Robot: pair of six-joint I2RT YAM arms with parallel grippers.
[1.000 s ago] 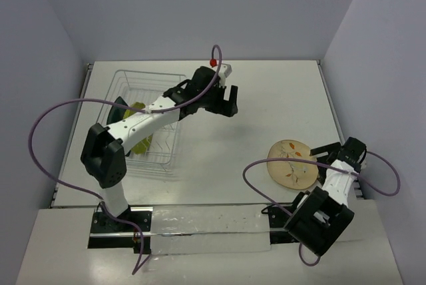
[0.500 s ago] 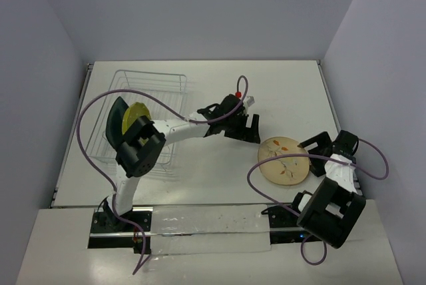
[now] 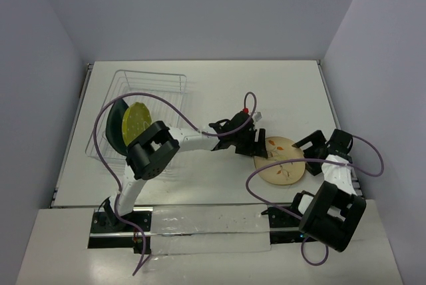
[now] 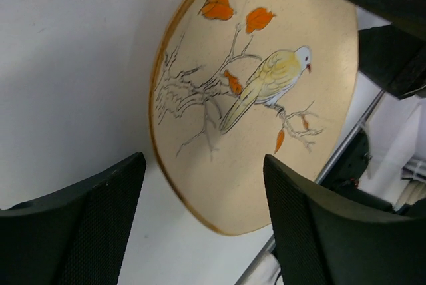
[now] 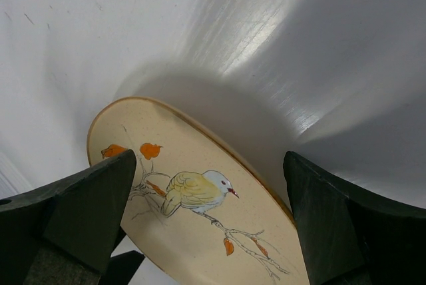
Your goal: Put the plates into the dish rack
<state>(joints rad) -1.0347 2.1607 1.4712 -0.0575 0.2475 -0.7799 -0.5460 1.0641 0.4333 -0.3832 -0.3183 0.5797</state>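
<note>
The cream plate with a bird and orange leaves lies on the white table, right of centre. My left gripper is open at its left rim, and in the left wrist view the plate's edge sits between the left gripper's two fingers without touching them. My right gripper is open at the opposite rim, and the right wrist view shows the right gripper straddling the plate, which looks tilted. The dish rack at the left holds a dark teal plate and a yellow-green plate upright.
The table's right edge and the grey side wall run close behind the right arm. A purple cable loops from the left arm over the rack. Another cable curls near the plate's front.
The left arm swung from beside the rack across to the cream plate and its jaws have narrowed a little. The right gripper moved in, and the plate shifted slightly left.
</note>
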